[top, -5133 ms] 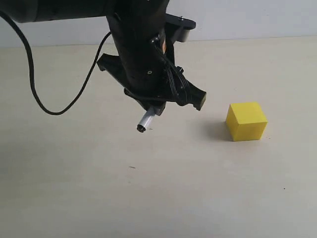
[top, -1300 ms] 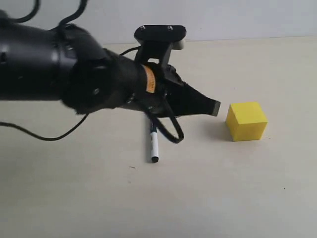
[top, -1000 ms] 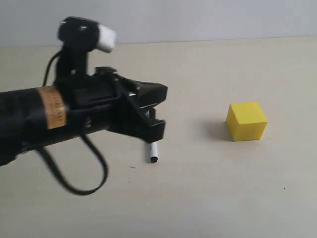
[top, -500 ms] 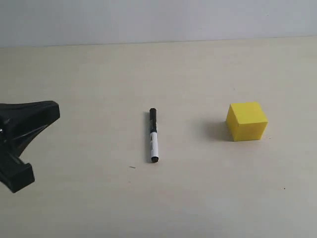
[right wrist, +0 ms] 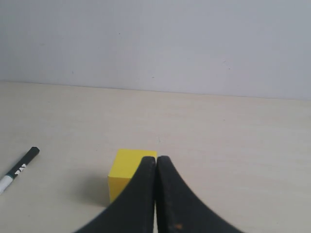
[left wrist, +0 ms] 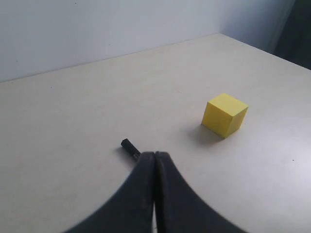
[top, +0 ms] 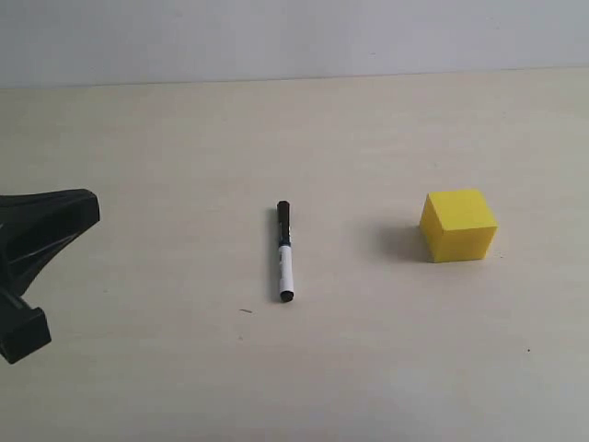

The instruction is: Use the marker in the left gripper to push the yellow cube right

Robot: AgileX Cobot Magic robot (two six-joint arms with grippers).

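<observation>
1. On the table (top: 368,368), exterior view: the marker (top: 284,251) lies flat near the middle. Nothing grips it. Its black cap points to the far side, the white barrel comes next, and the black end is nearest the camera.
2. The yellow cube (top: 458,226) sits on the table to the right of the marker, apart from it, with bare table between the two. It stands square on one face.
3. The left gripper (top: 81,213) shows only as a black shape at the left edge of the exterior view. It is well apart from the marker and farther again from the cube.
4. Left wrist view: the left fingers (left wrist: 138,187) are pressed together along their length, with no gap and nothing between them. The marker's black end (left wrist: 129,147) pokes out just beyond the fingertips, lying on the table. The rest of the barrel is hidden behind the fingers. The cube (left wrist: 224,115) is off to one side, in the clear.
5. Right wrist view: the right gripper (right wrist: 156,159) also has its fingers (right wrist: 175,199) closed flat against each other and holds nothing. The cube (right wrist: 125,175) lies straight beyond them, partly covered by the fingertips. They do not touch it. The marker's capped end (right wrist: 19,167) shows at the picture's edge.
6. The right gripper does not appear in the exterior view.
</observation>
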